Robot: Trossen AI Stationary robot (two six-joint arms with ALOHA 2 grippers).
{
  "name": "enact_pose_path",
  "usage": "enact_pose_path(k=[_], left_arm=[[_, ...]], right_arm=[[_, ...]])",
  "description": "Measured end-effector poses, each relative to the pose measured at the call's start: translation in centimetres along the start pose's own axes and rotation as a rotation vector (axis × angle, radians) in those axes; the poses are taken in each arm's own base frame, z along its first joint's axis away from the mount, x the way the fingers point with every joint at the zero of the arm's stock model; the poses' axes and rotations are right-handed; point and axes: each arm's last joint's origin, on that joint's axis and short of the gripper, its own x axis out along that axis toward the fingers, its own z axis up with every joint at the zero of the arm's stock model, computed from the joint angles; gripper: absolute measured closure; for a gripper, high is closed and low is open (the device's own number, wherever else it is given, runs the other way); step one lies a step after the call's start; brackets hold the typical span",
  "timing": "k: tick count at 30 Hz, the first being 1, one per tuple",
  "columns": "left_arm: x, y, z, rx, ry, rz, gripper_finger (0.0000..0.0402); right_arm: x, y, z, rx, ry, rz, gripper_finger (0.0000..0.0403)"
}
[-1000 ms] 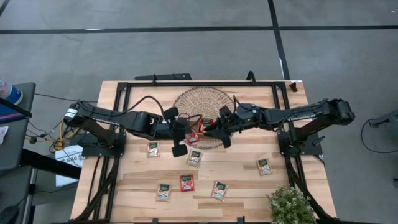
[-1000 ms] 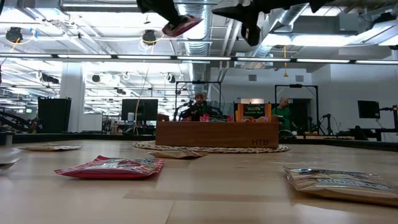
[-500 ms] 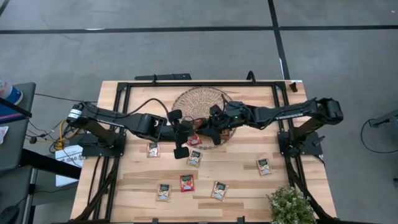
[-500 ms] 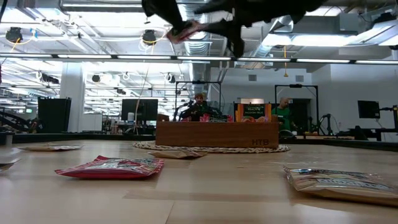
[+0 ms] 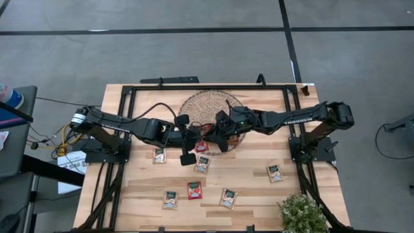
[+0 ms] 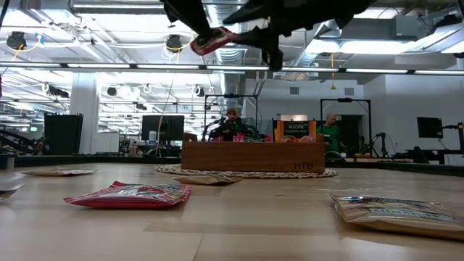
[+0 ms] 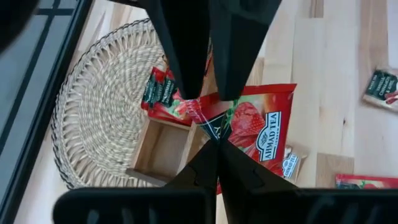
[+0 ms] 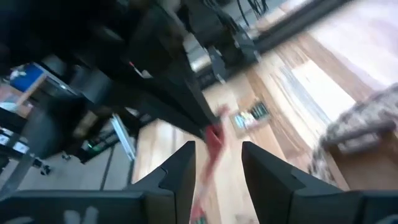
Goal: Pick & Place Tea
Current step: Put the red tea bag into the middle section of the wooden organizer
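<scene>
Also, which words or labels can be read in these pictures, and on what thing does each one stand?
"AHMAD TEA": on the red tea sachet held by the shut left gripper.
"HTB": on the wooden tray, low view.
Print on the other sachets and the far sign: too small to read.

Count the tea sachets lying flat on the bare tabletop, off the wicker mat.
6 tea sachets: one and another just in front of the wicker mat, one off right, three in the front row. Others may be hidden.

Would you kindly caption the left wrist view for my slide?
Left pincer shut on red tea sachet above wooden tray and wicker basket.
</scene>
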Motion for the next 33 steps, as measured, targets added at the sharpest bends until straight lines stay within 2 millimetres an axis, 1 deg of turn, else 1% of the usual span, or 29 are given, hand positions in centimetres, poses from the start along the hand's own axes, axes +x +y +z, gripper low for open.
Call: enact_pose_path(k=[20,24,31,33], left_arm=[[0.06,-0.15,0.62,-0.024,-0.057,-0.022,0.0401],[0.08,-0.18,0.62,-0.024,-0.056,-0.03,0.0401],[0.12,-0.18,0.63,-0.024,-0.056,-0.03,0.0401],[0.11,-0.21,0.63,-0.024,-0.056,-0.032,0.0401]], right_arm=[[-0.06,0.05,0.07,-0.001,-0.004,0.001,0.0286],[-0.05,0.07,0.03,-0.002,-0.001,0.001,0.031],[-0.02,0.24,-0.04,-0.035,0.003,0.013,0.0391],[0.0,0.34,-0.1,-0.04,0.005,0.016,0.0397]])
